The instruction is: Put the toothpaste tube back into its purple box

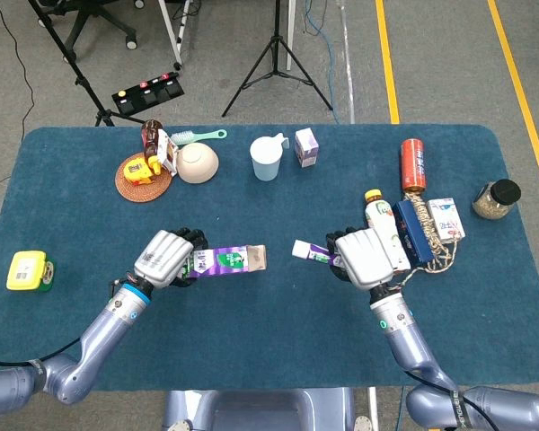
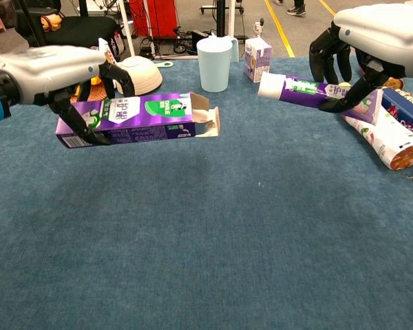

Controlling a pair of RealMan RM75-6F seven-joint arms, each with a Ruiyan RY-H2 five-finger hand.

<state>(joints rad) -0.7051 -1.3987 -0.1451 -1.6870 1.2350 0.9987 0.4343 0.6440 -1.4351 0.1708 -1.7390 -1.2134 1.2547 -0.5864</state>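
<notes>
Toothpaste tube (image 2: 310, 90): gripped by right hand (image 2: 372, 38), upper right of frame, white cap aimed left. Purple box (image 2: 134, 118): clasped by left hand (image 2: 51, 69), upper left, held off the table, open flap facing tube. Alignment judged near; insertion not yet done.

Between the open flap end of the purple box (image 2: 134, 118) and the white cap of the toothpaste tube (image 2: 308, 91) lies a stretch of bare blue bench (image 1: 278, 305) with nothing in it; both are held up off the cloth, mouth and cap facing each other. Behind that gap, farther from the robot than the box, stand the pale blue cup (image 2: 215, 63) and a small purple carton (image 2: 258, 58). Right of the tube's tail a lying bottle (image 2: 384, 135) and a dark blue box (image 1: 412, 233) crowd close. Left of the purple box, the bowl (image 1: 198, 162) and woven coaster (image 1: 139, 186) sit well back.
</notes>
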